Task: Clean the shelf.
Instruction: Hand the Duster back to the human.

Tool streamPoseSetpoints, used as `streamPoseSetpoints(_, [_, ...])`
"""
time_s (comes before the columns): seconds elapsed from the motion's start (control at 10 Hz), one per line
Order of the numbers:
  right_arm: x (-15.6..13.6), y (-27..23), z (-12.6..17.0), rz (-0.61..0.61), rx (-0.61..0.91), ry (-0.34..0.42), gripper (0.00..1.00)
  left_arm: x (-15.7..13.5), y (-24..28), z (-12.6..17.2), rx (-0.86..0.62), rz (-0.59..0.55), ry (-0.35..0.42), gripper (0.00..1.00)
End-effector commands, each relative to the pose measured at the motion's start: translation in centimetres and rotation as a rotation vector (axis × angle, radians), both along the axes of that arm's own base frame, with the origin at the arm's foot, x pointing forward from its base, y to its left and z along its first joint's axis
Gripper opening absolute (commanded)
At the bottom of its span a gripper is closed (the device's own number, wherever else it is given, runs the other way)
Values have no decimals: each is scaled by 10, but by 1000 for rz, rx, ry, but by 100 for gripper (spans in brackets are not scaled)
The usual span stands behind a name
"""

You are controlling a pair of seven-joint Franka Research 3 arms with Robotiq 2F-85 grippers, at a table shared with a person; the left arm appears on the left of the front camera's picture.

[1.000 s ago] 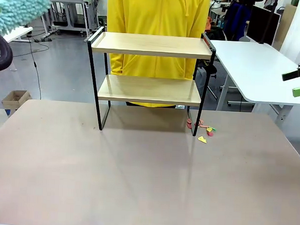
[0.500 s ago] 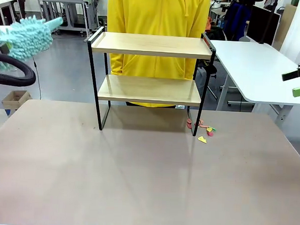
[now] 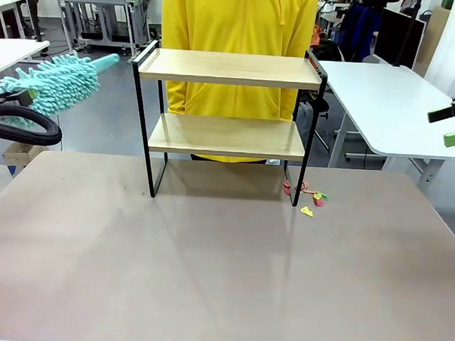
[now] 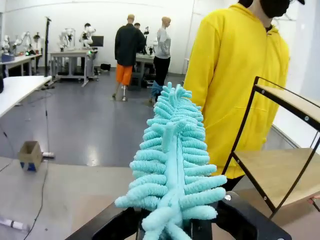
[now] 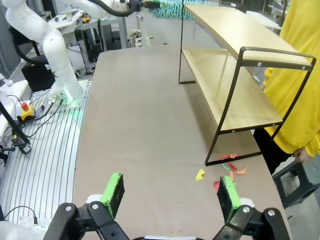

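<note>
front: shelf (image 3: 226, 121) seen at counter (image 3: 208, 268) far edge, duster (image 3: 54, 84) held up to its left | left wrist: left gripper (image 4: 175, 227) clenched on duster (image 4: 172, 165) | right wrist: right gripper (image 5: 170, 192) released over counter, scraps (image 5: 227, 170) by shelf (image 5: 235, 75) leg

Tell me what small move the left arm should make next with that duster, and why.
Probably carry the turquoise duster on toward the shelf and lower it onto the top board. The left gripper is shut on the duster, whose tip points at the shelf's left end rail but hangs apart from it, off the table's left edge. Both boards look untouched by it.
</note>
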State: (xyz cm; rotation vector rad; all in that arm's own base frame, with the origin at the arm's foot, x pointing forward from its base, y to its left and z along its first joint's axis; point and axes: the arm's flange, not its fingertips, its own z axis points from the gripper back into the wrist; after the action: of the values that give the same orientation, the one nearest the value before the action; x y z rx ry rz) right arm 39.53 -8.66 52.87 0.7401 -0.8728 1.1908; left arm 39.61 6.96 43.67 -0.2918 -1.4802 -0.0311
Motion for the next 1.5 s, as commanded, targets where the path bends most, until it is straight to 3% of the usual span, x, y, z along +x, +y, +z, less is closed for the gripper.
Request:
streamPoseSetpoints(0.0, [-1, 0, 4, -1, 5, 7, 100, -7, 11, 7, 24, 53, 9, 17])
streamPoseSetpoints(1.4, [-1, 0, 4, -1, 5, 7, 100, -7, 11, 7, 24, 53, 9, 17])
